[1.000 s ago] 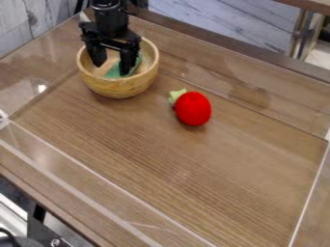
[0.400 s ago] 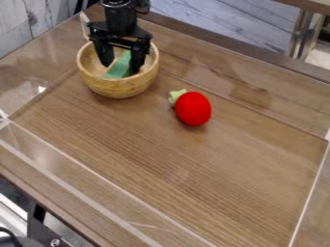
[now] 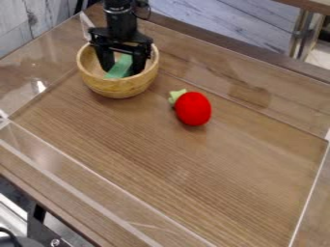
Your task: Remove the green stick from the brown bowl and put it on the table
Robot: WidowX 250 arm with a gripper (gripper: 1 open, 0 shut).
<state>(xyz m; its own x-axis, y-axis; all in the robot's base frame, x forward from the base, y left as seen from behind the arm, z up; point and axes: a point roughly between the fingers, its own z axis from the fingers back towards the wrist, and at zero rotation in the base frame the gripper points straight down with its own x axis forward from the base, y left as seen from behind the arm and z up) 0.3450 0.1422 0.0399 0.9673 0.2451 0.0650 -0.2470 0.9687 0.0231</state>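
Observation:
The brown bowl [image 3: 119,81] stands on the table [image 3: 168,164] at the back left. Inside it lies the green stick [image 3: 120,68], a mint-green block leaning against the bowl's inner wall. My gripper [image 3: 122,62] points straight down into the bowl, open, with one dark finger on each side of the stick. I cannot tell whether the fingers touch the stick. Part of the stick is hidden behind the fingers.
A red strawberry-like toy [image 3: 192,107] with a green top lies on the table to the right of the bowl. Clear plastic walls [image 3: 26,68] run round the tabletop's edges. Grey planks and a table leg show behind.
The gripper has shifted slightly right, settling around the green stick. Its jaws have stayed open. The bowl and the red toy have not moved.

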